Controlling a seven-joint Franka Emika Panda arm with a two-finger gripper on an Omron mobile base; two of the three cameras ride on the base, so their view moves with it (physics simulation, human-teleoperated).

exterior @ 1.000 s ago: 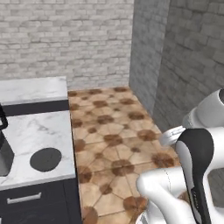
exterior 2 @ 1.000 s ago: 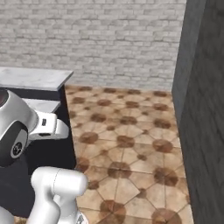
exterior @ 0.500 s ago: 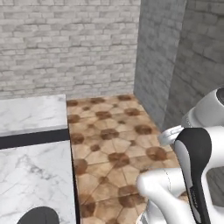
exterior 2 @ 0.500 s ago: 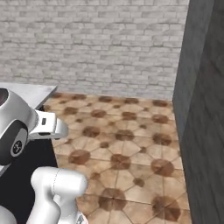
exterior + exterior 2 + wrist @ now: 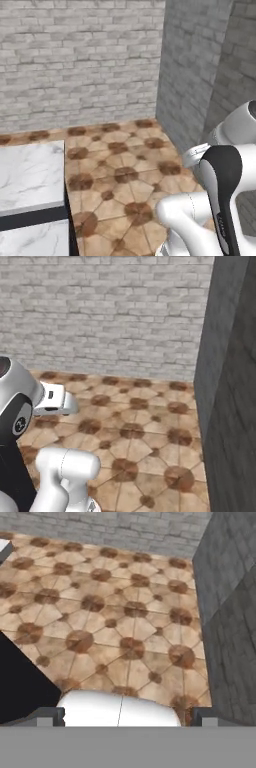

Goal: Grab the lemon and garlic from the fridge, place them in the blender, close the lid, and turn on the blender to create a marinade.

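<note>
While the hand (image 5: 122, 718) hangs over the tiled floor (image 5: 115, 617) with its fingertips (image 5: 47, 716) spread wide apart and nothing between them, the task looks barely begun. A dark grey wall stands at the right of the right base view, and the fridge is out of view, so its contents are hidden. A marble bench (image 5: 30, 175) lies at the left. Reaching the fridge, fetching both items, filling the blender, lidding and switching on all remain.
</note>
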